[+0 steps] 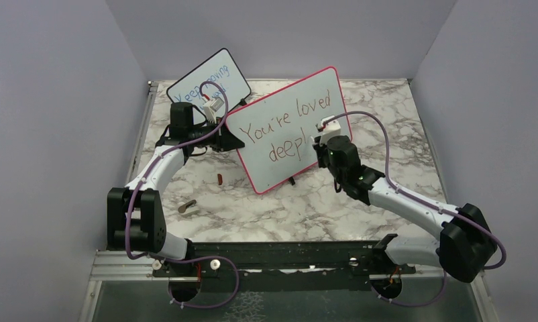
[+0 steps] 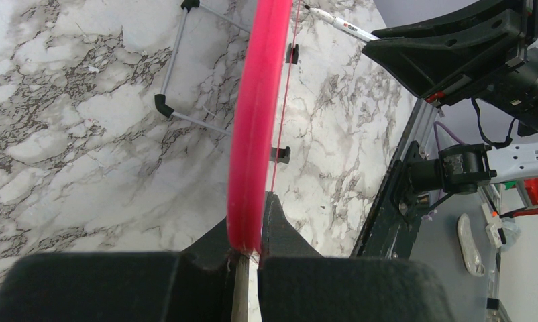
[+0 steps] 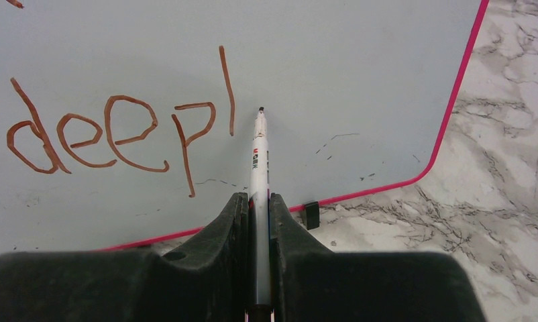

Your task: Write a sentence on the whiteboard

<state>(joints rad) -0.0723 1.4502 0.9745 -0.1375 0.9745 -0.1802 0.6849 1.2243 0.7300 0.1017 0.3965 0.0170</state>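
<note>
Veined marble tabletop [image 1: 300, 208], rounded pink-framed whiteboard [image 1: 290, 134]

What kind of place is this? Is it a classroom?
Probably not a classroom; it looks like a robot test booth. Plain walls box in a marble-patterned table, a left arm and right arm sit on a metal rail, with a whiteboard between them.
</note>
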